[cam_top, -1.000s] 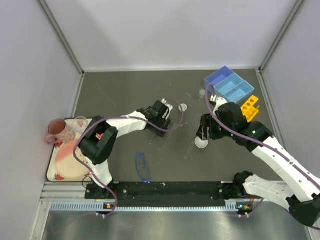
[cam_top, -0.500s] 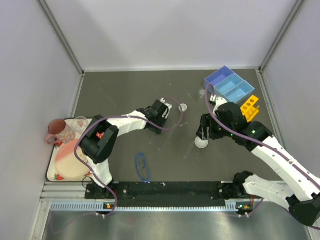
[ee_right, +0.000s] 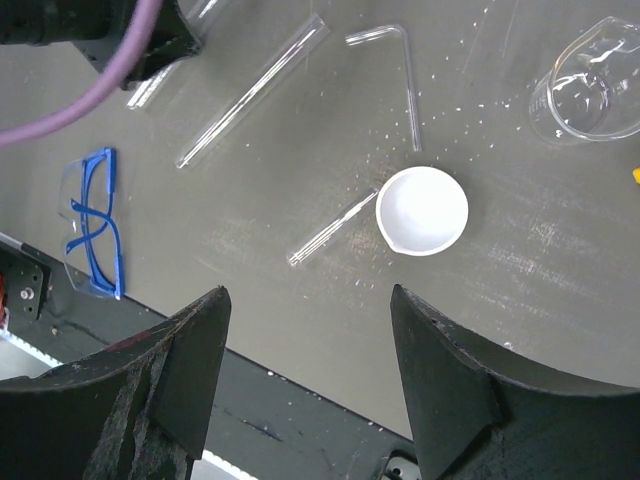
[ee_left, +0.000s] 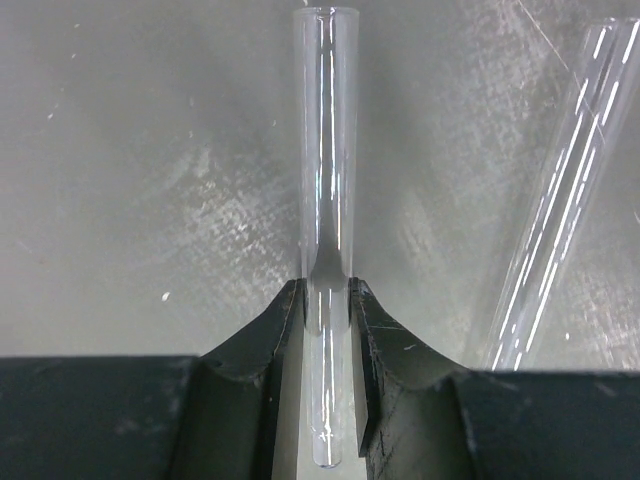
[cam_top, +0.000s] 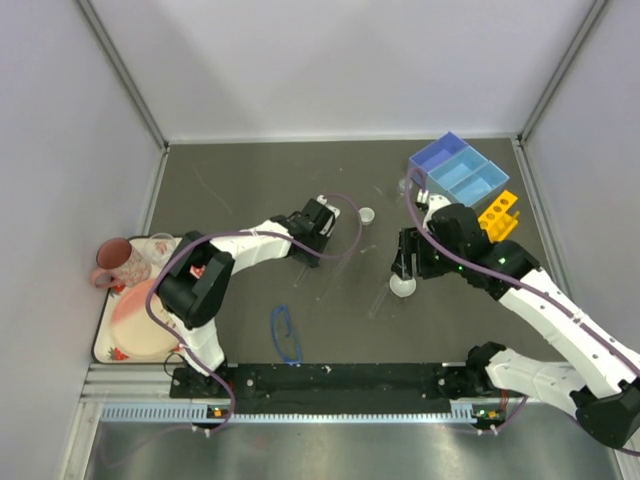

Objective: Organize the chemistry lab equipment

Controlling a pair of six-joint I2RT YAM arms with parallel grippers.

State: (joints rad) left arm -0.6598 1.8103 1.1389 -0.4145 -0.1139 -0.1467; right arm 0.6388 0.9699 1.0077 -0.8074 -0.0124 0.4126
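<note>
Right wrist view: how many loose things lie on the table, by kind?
Clear tubes: 3 (long, bent, short)
White dish: 1
Clear beaker: 1
Blue-framed goggles: 1
Yellow rack, edge sliver: 1
Total: 7
Fourth tube, gripped by left gripper, not counted.

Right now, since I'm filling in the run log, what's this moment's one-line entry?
left hand: shut on clear tube | right hand: open, empty, white dish ahead | goggles: loose on table
</note>
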